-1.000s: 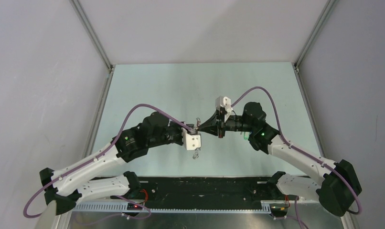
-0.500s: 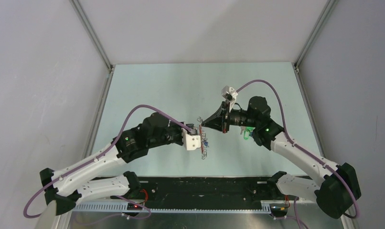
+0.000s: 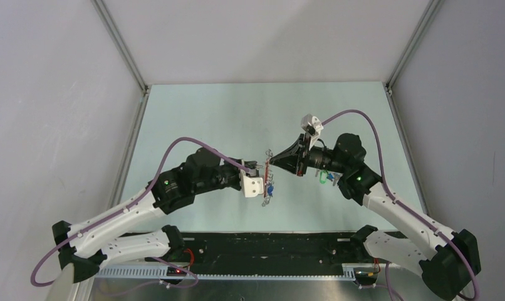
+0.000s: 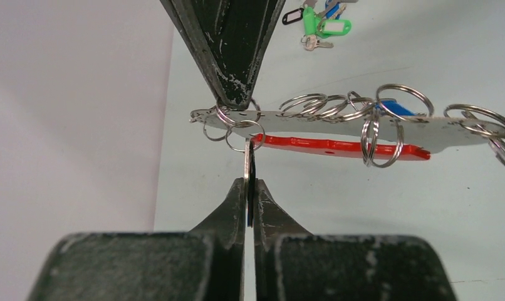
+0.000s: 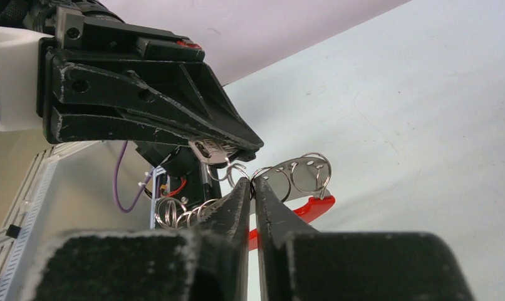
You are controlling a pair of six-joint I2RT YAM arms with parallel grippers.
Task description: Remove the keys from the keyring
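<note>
Extraction step: clamping key [image 4: 248,168] in left jaws, keyring [image 4: 338,144] at 12 o'clock in right jaws; next probably needs winding key off.

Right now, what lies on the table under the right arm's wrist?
A key bunch with a green tag peeks out beneath the right arm. From above, the arm covers part of it, so its keys cannot be counted.
</note>
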